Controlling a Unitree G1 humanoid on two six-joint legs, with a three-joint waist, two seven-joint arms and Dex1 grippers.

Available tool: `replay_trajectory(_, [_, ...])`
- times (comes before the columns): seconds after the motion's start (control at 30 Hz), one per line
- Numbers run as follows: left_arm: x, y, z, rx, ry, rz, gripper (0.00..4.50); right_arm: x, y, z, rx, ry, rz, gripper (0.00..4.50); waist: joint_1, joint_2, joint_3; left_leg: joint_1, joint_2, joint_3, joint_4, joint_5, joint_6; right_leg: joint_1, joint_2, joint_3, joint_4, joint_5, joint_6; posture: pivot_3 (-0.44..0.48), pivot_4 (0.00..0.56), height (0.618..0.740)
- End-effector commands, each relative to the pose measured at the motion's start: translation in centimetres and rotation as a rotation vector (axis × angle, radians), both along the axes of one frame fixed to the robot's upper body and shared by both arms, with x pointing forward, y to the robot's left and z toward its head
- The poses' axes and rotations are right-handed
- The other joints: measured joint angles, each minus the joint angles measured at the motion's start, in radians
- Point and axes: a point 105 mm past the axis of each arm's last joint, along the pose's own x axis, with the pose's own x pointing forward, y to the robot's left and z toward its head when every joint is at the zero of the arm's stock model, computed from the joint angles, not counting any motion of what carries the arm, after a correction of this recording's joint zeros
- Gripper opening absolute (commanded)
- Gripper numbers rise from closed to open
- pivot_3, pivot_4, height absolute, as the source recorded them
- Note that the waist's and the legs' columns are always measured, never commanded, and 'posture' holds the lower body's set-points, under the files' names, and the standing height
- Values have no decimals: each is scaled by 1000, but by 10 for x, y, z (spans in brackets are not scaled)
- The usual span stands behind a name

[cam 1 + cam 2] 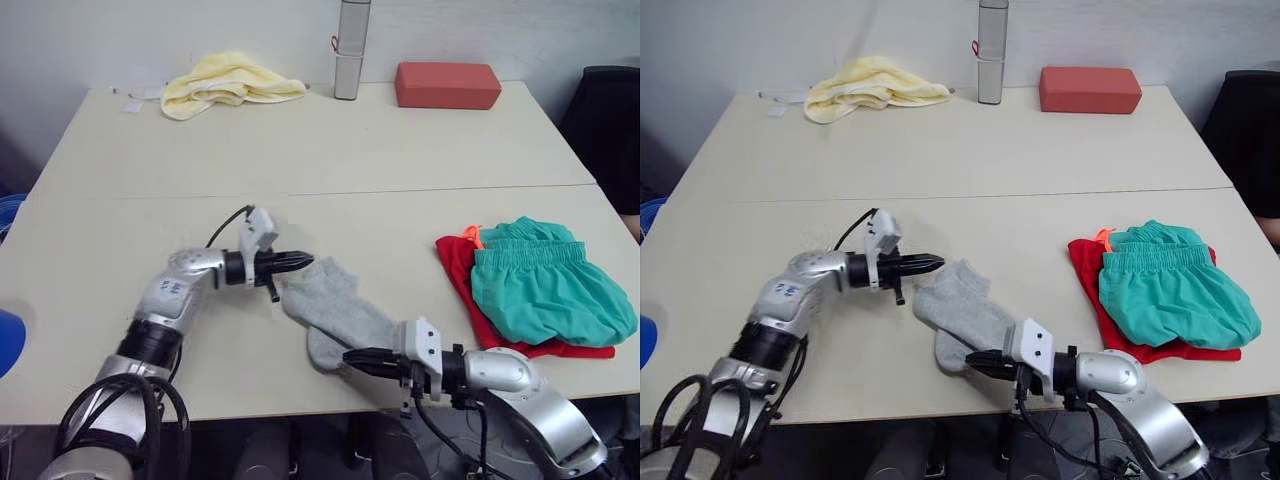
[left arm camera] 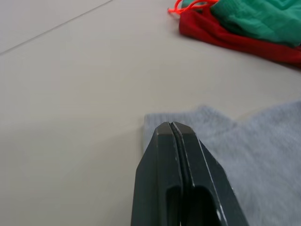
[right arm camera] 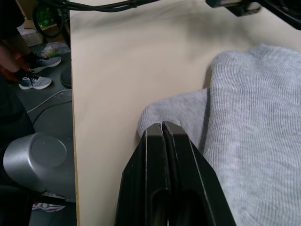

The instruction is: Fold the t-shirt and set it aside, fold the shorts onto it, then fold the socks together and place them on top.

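Left eye view gives me the grey socks lying stacked near the table's front edge. My left gripper sits at their far end, my right gripper at the near end, both with fingers pressed together, holding nothing I can see. The teal shorts rest on the red t-shirt to the right.
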Motion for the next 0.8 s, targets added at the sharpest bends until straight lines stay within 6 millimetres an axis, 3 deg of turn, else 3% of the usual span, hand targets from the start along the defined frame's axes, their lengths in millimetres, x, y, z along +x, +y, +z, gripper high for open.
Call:
replay_trajectory(0.03, [6,-9,5,33,-62,-34,0,-3,4,1,1,-35,23,29,-3,0,0,0,0,0,1,0,0,0,0,0,1,0,0,0,150,740])
replay_trajectory(0.17, [14,-16,-5,94,-65,-40,0,-1,5,-12,-44,-11,-3,29,-10,0,0,0,0,-1,4,0,1,0,-1,0,4,0,0,0,150,740])
replay_trajectory(0.43, [18,-4,-26,190,-23,3,0,11,1,-30,-123,14,-63,29,-20,-1,0,0,0,-1,8,-1,2,0,-2,0,7,0,0,0,150,740])
replay_trajectory(0.8, [-15,26,-37,268,68,29,0,40,-40,-17,-216,-12,-145,29,-22,-1,0,2,0,-2,9,-1,2,1,-4,2,9,0,0,0,150,740])
